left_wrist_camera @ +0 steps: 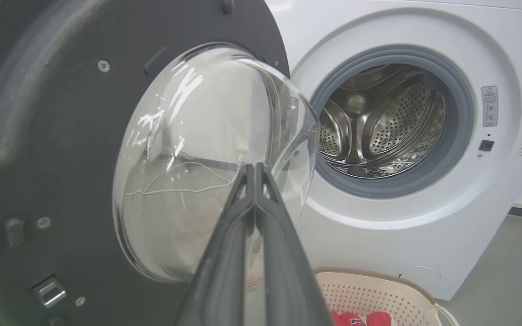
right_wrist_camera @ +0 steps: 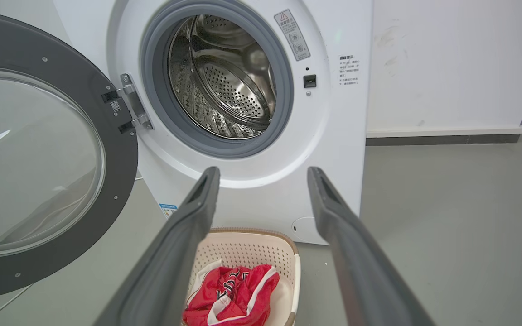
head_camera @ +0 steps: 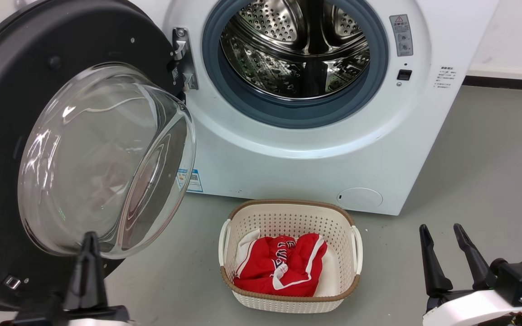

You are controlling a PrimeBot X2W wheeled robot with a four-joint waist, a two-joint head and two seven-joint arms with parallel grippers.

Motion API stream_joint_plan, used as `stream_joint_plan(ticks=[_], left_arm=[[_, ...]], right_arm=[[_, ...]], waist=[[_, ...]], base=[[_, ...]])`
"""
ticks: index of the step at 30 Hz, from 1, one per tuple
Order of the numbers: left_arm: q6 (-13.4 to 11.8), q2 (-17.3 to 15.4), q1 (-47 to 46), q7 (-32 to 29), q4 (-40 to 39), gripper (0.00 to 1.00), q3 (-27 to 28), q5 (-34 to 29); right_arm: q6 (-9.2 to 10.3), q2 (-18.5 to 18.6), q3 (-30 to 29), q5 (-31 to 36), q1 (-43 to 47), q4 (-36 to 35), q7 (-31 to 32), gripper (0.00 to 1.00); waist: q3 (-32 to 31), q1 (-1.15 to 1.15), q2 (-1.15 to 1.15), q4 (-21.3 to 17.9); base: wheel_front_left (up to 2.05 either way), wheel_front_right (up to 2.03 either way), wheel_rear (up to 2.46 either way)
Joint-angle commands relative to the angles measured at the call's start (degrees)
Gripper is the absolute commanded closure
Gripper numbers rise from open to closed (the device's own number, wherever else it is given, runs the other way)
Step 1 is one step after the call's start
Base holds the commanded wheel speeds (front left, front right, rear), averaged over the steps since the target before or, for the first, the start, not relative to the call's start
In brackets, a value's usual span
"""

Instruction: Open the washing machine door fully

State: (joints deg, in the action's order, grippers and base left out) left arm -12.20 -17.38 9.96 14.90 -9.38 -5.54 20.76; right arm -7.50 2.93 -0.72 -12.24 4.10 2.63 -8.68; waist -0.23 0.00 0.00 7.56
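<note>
The washing machine door (head_camera: 12, 136) is a big black disc with a bulging clear glass bowl, swung out to the left on its hinge (head_camera: 181, 56), its inner side facing me. The white washing machine (head_camera: 315, 149) stands behind with its steel drum (head_camera: 295, 45) exposed. My left gripper (head_camera: 89, 240) is shut and holds nothing, its tip just in front of the lower rim of the glass bowl (left_wrist_camera: 206, 154); whether it touches the glass I cannot tell. My right gripper (head_camera: 442, 233) stands open at the lower right, away from the door (right_wrist_camera: 39, 158).
A cream perforated laundry basket (head_camera: 288, 217) holding red-and-white clothing (head_camera: 283, 265) stands on the grey floor in front of the washer. Bare grey floor (head_camera: 492, 181) stretches to the right, up to a white wall with a dark skirting.
</note>
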Motion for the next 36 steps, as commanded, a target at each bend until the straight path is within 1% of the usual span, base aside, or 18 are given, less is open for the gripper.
stream_joint_plan(ticks=[1,5,10,16,19,20,24,36], left_arm=[[0.09,0.54,-0.32,0.32,-0.33,0.0,-0.84,-0.75],[0.23,1.48,-1.47,0.36,-0.28,0.0,-2.39,-1.92],[1.61,2.86,-4.55,0.38,2.07,0.0,-4.82,-2.99],[2.94,3.93,-7.43,0.29,5.41,0.0,-4.76,-3.82],[4.15,4.25,-8.37,0.29,7.06,0.0,-4.45,-4.06],[4.15,4.25,-8.37,0.29,7.06,0.0,-4.45,-4.06],[5.98,4.78,-9.77,0.3,8.27,0.0,-3.12,-4.76],[10.76,8.58,-9.52,0.3,9.87,0.0,3.24,-9.4]], right_arm=[[0.02,-0.1,0.21,0.4,0.4,-0.38,0.11,0.0],[0.02,-0.1,0.41,1.07,0.32,-0.99,0.39,0.0],[0.02,-0.09,0.02,3.15,0.29,-2.46,0.32,0.0],[0.03,-0.09,-1.26,5.69,0.47,-4.01,0.82,0.0],[0.02,-0.1,-2.29,6.8,1.0,-4.91,1.11,0.0],[0.02,-0.1,-2.29,6.8,1.0,-4.91,1.11,0.0],[0.02,-0.1,-3.07,7.57,1.64,-5.71,1.54,0.0],[0.02,-0.1,-3.73,8.1,2.39,-5.25,2.01,0.0]], waist=[[-0.07,0.0,0.0,-0.27],[-0.21,0.0,0.0,-0.7],[-0.62,0.0,0.0,-1.88],[-1.12,0.0,0.0,-3.54],[-1.27,0.0,0.0,-4.12],[-1.27,0.0,0.0,-4.12],[-1.36,0.0,0.0,-4.49],[-1.87,0.0,0.0,-4.91]], base=[[0.0,0.0,0.0],[0.0,0.0,0.0],[0.0,0.0,0.0],[0.0,0.0,0.0],[0.0,0.0,0.0],[0.0,0.0,0.0],[0.0,0.0,0.0],[0.0,0.0,0.0]])
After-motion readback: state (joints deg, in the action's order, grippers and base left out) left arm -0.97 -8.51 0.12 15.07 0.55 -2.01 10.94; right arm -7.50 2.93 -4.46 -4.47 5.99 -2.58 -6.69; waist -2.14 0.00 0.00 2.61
